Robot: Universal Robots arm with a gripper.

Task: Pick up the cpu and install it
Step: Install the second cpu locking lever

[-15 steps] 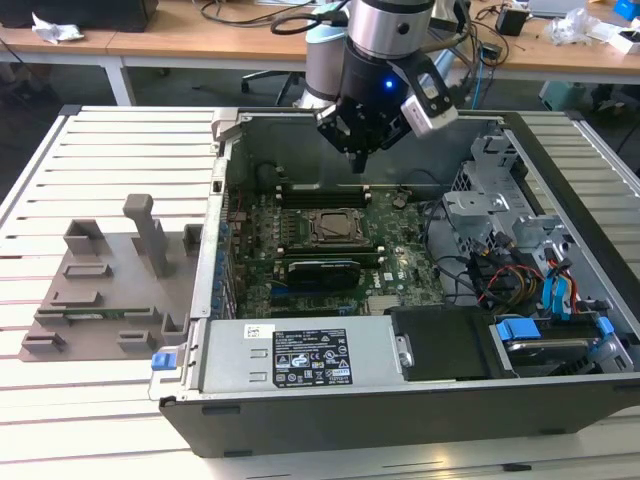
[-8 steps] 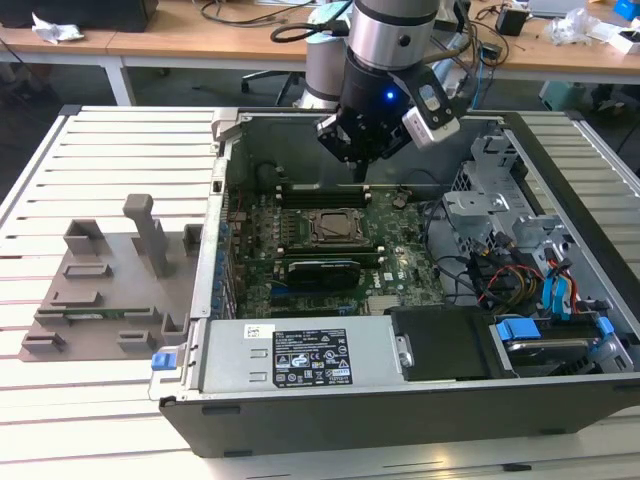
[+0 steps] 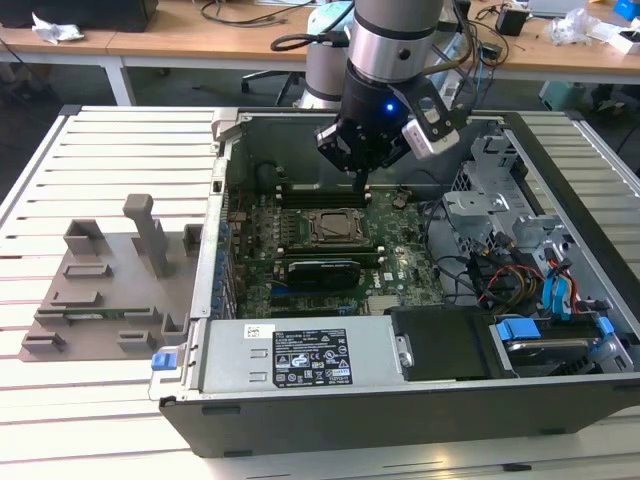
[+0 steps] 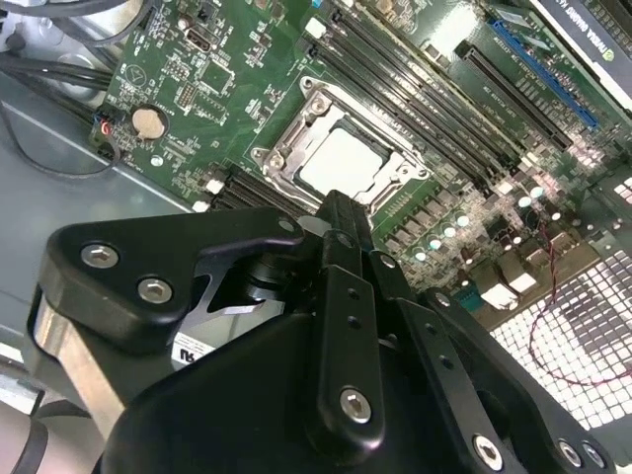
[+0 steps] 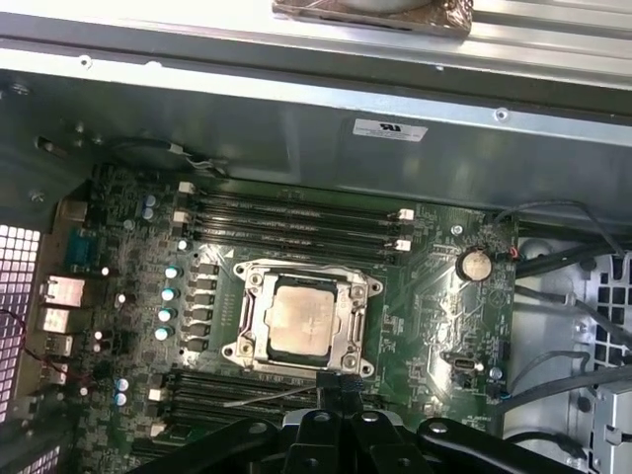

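One gripper hangs over the open computer case, fingers pressed together, holding nothing. The cpu, silver top up, sits inside the socket frame on the green motherboard, just beside the fingertips in both wrist views.

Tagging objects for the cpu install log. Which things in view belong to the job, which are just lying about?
Job:
- cpu, sitting in the socket frame on the motherboard
- gripper, above the board inside the computer case

Lying about:
- grey fixture on the exterior view's left
- black card
- drive cage
- coin cell
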